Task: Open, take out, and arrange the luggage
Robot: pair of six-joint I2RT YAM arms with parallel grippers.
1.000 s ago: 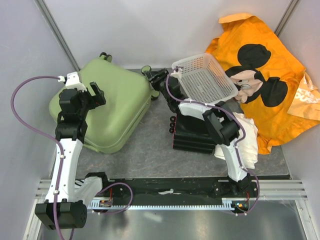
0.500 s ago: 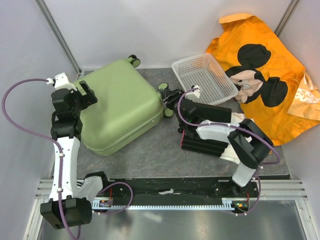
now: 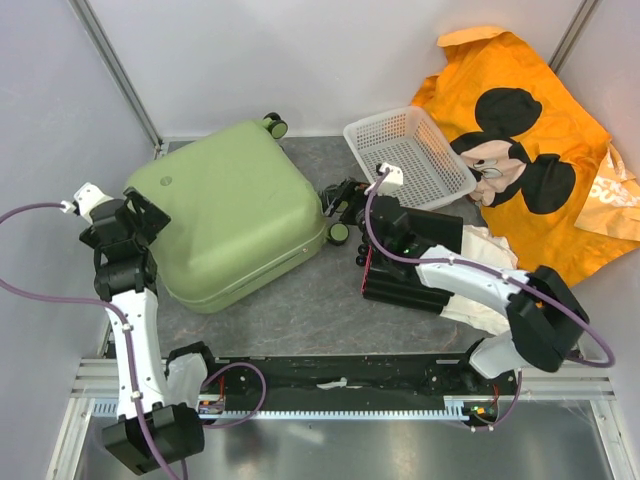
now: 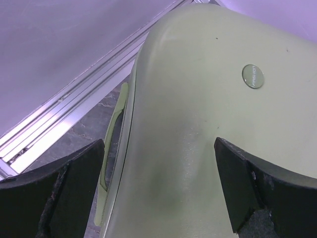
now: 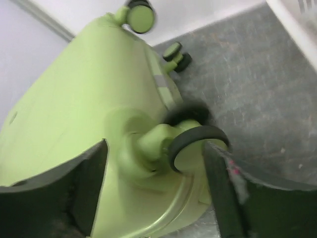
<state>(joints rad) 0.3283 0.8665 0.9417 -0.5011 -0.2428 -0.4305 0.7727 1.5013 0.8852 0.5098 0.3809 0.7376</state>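
The luggage (image 3: 235, 205) is a pale green hard-shell suitcase lying flat and closed on the grey table, its black wheels toward the back and right. My left gripper (image 3: 140, 222) stands open at its left end; in the left wrist view the open fingers (image 4: 158, 191) straddle the shell (image 4: 208, 114) beside the side handle (image 4: 115, 131) without touching. My right gripper (image 3: 345, 200) is at the suitcase's right corner. In the right wrist view it (image 5: 156, 166) is open, with a wheel (image 5: 198, 144) of the luggage (image 5: 74, 99) between the jaws, close to the right finger.
A white mesh basket (image 3: 410, 155) stands behind the right arm. A small black suitcase with little wheels lies under the right forearm, white cloth (image 3: 495, 265) beside it. An orange Mickey Mouse cloth (image 3: 540, 120) covers the back right. Walls close in left and behind.
The luggage has swung right and toward the front, settling flat. My right gripper moved over to its wheel and its jaws widened. The left arm drew back to the left.
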